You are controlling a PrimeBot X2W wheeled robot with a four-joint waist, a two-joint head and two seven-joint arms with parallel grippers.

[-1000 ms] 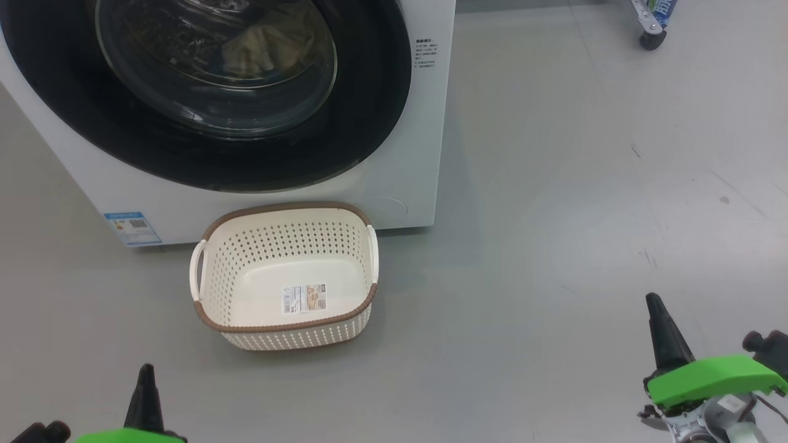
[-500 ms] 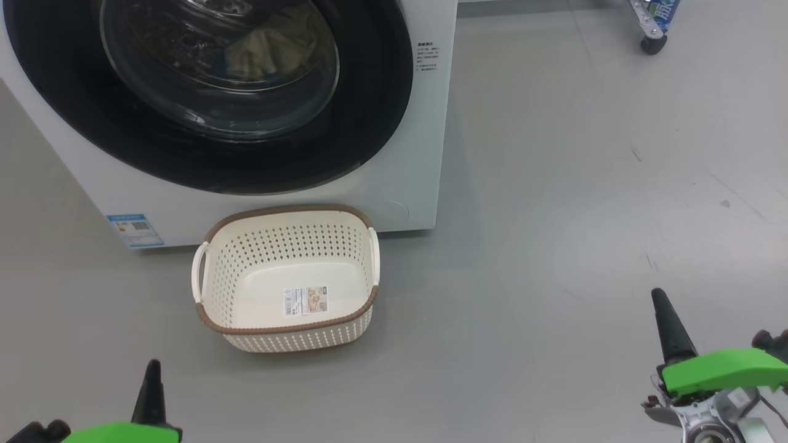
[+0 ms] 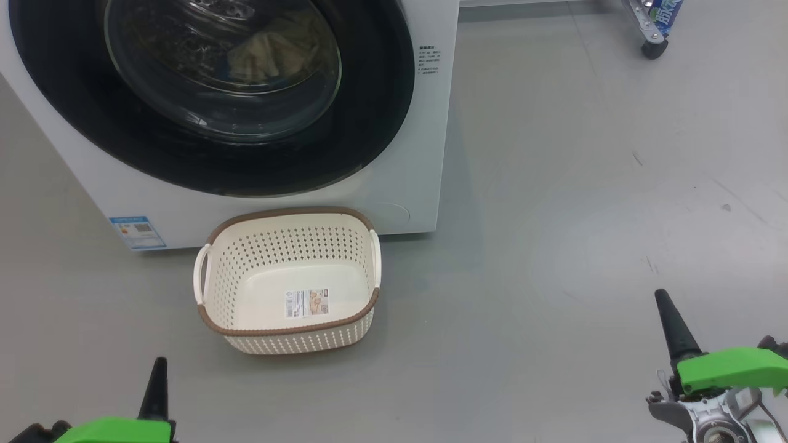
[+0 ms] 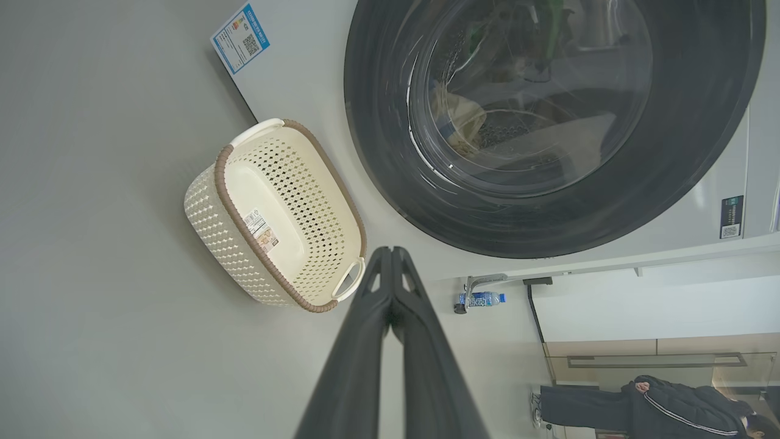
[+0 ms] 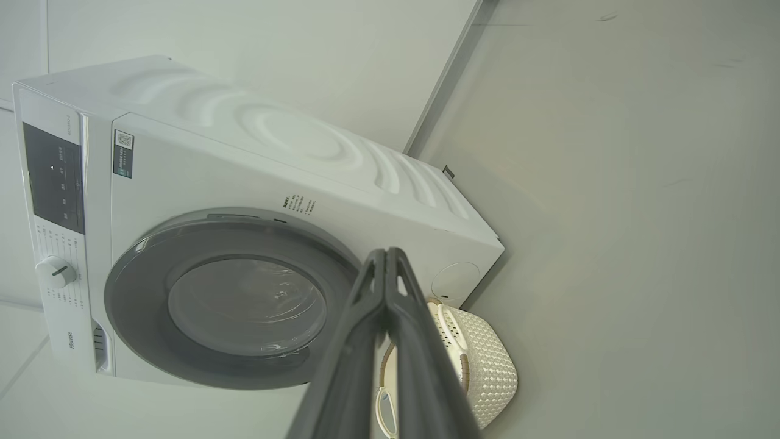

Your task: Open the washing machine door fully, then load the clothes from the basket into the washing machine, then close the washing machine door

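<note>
The white washing machine stands with its black-rimmed washing machine door shut against the front. Pale clothes show through the glass, inside the drum. The cream basket sits on the floor right before the machine, holding nothing but its label. My left gripper is shut and empty at the lower left, short of the basket. My right gripper is shut and empty at the lower right, well off to the basket's right. In the wrist views the left gripper and right gripper show their fingers pressed together.
A cart's caster wheel stands on the grey floor at the far right. The machine's dark control panel and knob are above the door. A person in dark clothes is far off beyond a bottle.
The whole head picture has slid slightly down and right, so the camera moved. Both grippers drifted a little to the right in it and stayed shut. Machine, door and basket are as before.
</note>
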